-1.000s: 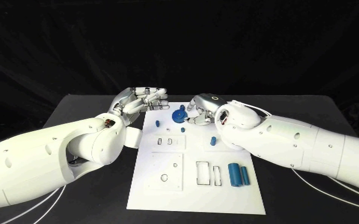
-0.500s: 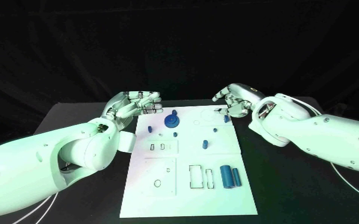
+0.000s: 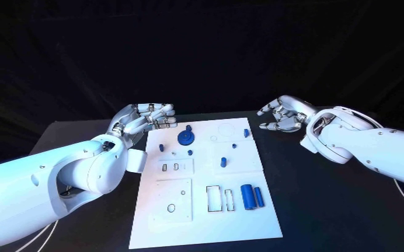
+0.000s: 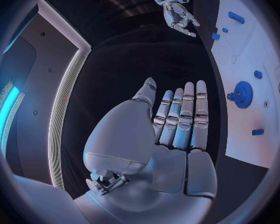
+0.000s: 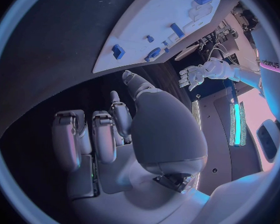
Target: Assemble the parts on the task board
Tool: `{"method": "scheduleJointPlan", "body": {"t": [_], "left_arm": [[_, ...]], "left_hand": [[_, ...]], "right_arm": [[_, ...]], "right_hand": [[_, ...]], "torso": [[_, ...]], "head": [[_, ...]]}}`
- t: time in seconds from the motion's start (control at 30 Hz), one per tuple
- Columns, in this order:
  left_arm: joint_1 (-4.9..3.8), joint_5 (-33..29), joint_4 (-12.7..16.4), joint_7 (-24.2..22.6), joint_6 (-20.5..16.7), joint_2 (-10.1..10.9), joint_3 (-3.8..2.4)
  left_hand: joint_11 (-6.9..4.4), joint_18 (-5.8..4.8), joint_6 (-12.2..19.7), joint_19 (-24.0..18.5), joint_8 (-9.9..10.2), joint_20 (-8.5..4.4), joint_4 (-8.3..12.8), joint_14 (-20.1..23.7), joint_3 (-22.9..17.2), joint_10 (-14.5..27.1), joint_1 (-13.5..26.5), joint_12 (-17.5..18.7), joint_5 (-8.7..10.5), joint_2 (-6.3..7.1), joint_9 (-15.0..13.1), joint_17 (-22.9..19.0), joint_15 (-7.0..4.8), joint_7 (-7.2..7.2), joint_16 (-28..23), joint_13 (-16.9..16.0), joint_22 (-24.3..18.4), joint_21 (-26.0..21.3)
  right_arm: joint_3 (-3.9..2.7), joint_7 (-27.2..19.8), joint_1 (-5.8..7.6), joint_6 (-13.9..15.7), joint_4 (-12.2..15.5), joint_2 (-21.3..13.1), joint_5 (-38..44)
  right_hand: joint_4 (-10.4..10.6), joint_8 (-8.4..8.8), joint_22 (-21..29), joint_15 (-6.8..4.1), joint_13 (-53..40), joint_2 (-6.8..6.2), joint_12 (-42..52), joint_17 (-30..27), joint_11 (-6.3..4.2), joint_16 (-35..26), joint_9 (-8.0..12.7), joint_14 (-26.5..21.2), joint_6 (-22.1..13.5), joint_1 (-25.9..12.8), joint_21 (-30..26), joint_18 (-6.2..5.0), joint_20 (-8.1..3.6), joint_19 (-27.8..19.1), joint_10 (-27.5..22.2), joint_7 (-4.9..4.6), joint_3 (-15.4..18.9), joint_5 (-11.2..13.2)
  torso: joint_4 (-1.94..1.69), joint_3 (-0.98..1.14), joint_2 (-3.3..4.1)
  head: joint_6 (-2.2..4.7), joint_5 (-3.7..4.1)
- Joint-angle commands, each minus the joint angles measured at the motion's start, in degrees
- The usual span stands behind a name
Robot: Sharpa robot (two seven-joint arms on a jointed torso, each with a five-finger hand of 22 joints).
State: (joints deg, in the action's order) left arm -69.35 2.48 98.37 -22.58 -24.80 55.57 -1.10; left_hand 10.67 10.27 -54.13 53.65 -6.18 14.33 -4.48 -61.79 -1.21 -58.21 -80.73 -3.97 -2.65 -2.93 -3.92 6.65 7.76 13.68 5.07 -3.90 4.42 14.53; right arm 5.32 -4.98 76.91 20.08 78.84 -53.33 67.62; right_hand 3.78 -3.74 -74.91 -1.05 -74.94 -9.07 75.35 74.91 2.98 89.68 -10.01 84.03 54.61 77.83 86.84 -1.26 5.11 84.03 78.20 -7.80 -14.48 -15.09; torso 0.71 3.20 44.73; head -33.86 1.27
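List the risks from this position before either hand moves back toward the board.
1. The blue gear sits near the board's far edge, close to the left hand; a careless reach might knock it.
2. The two blue cylinders lie loose side by side near the task board edge; a nudge might roll them off.
3. The right hand hovers off the board, holding nothing, so its return could clip the small peg.

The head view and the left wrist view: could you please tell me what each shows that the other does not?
The head view alone shows two blue cylinders lying side by side near the board's front, beside rectangular slots. The left wrist view alone shows the left hand from behind, fingers straight and together, holding nothing. Both show the blue gear on the task board and the right hand off the board, holding nothing.
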Motion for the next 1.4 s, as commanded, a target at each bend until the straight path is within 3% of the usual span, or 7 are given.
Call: {"method": "scheduleJointPlan", "body": {"t": [0.03, 0.27, 0.5, 0.67, 0.8, 1.4], "left_arm": [[-0.03, 0.02, -0.07, -0.63, 1.33, -0.18, -0.01], [-0.03, 0.02, -0.15, -0.56, 1.24, -0.22, -0.01], [-0.04, 0.02, -0.18, -0.62, 1.36, -0.21, -0.01], [-0.04, 0.02, -0.19, -0.65, 1.39, -0.22, -0.01], [-0.04, 0.02, -0.22, -0.64, 1.35, -0.17, -0.01], [-0.04, 0.02, -0.2, -0.63, 1.39, -0.22, -0.01]], "left_hand": [[0.15, 0.29, 0.3, -0.37, 0.36, 0.23, 0.42, -0.02, 0.13, 0.01, 0.06, 0.11, -0.3, -0.52, -0.03, 0.07, 0.41, 0.34, -0.42, -0.02, -0.06, -0.21], [0.13, 0.3, 0.27, -0.37, 0.36, 0.23, 0.47, -0.03, 0.12, -0.03, 0.04, 0.1, -0.31, -0.51, -0.04, 0.08, 0.4, 0.33, -0.46, -0.03, -0.07, -0.21], [0.13, 0.3, 0.27, -0.37, 0.36, 0.23, 0.48, -0.03, 0.12, -0.03, 0.03, 0.1, -0.31, -0.5, -0.04, 0.08, 0.4, 0.33, -0.47, -0.03, -0.08, -0.22], [0.13, 0.3, 0.27, -0.37, 0.36, 0.23, 0.48, -0.03, 0.12, -0.03, 0.03, 0.1, -0.31, -0.5, -0.04, 0.08, 0.4, 0.33, -0.47, -0.03, -0.08, -0.22], [0.13, 0.3, 0.27, -0.37, 0.36, 0.23, 0.5, -0.03, 0.12, -0.04, 0.04, 0.1, -0.3, -0.49, -0.04, 0.08, 0.4, 0.33, -0.49, -0.03, -0.08, -0.22], [0.13, 0.3, 0.27, -0.37, 0.36, 0.23, 0.5, -0.03, 0.12, -0.04, 0.04, 0.1, -0.3, -0.49, -0.04, 0.08, 0.4, 0.33, -0.49, -0.03, -0.08, -0.22]], "right_arm": [[-0.01, -1.38, -0.25, -1.85, -1.35, 1.11, -0.11], [0.18, -0.16, -0.57, -2.83, -3.27, 3.03, 2.36], [0.33, 0.39, -1.06, -3.36, -4.46, 4.51, 2.92], [0.37, 0.58, -1.4, -3.98, -4.86, 5.11, 2.94], [0.4, 0.69, -1.72, -4.35, -5.06, 5.42, 2.94], [0.49, 1.24, -2.48, -4.52, -6.88, 7.29, 2.51]], "right_hand": [[-0.23, 0.13, -11.33, -0.07, -2.66, 0.0, -0.24, 14.91, 0.17, 0.19, 0.07, 5.92, -0.35, 0.64, -0.32, 0.13, -0.22, 3.7, -0.38, -0.15, 0.07, -0.36], [-0.43, 0.05, -11.25, 0.04, -2.52, 0.31, -0.43, 14.91, 0.3, 0.18, 0.15, 5.92, -0.54, 0.9, -0.42, 0.11, -0.13, 3.66, -0.5, -0.29, -0.01, -1.67], [-0.44, 0.09, -11.2, 0.06, -2.5, 0.29, -0.46, 14.94, 0.32, 0.21, 0.19, 5.93, -0.68, 0.86, -0.48, 0.09, -0.11, 3.63, -0.51, -0.31, 0.02, -1.8], [-0.41, 0.07, -11.24, 0.06, -2.56, 0.34, -0.38, 14.95, 0.33, 0.21, 0.19, 5.93, -0.66, 0.82, -0.44, 0.11, -0.11, 3.65, -0.45, -0.32, 0.03, -1.87], [-0.44, -0.03, -11.25, 0.07, -2.57, 0.47, -0.37, 14.96, 0.35, 0.22, 0.17, 5.93, -0.51, 0.85, -0.44, 0.11, -0.09, 3.66, -0.43, -0.34, -0.03, -2.12], [-0.43, -0.32, -11.48, 0.12, -2.9, 1.08, 0.06, 14.91, 0.4, 0.18, 0.07, 5.92, 0.17, 0.87, -0.24, 0.17, -0.05, 3.82, -0.04, -0.44, -0.36, -2.68]], "torso": [[-0.25, 0.0, 0.1], [-0.62, 0.17, 0.37], [-0.56, 0.33, 0.39], [-0.67, 0.22, 0.37], [-0.54, 0.36, 0.34], [-0.62, 0.36, 0.42]], "head": [[-0.39, -0.05], [-0.64, -0.07], [-1.03, -0.39], [-1.2, -0.57], [-1.39, -0.86], [-1.53, -1.08]]}}
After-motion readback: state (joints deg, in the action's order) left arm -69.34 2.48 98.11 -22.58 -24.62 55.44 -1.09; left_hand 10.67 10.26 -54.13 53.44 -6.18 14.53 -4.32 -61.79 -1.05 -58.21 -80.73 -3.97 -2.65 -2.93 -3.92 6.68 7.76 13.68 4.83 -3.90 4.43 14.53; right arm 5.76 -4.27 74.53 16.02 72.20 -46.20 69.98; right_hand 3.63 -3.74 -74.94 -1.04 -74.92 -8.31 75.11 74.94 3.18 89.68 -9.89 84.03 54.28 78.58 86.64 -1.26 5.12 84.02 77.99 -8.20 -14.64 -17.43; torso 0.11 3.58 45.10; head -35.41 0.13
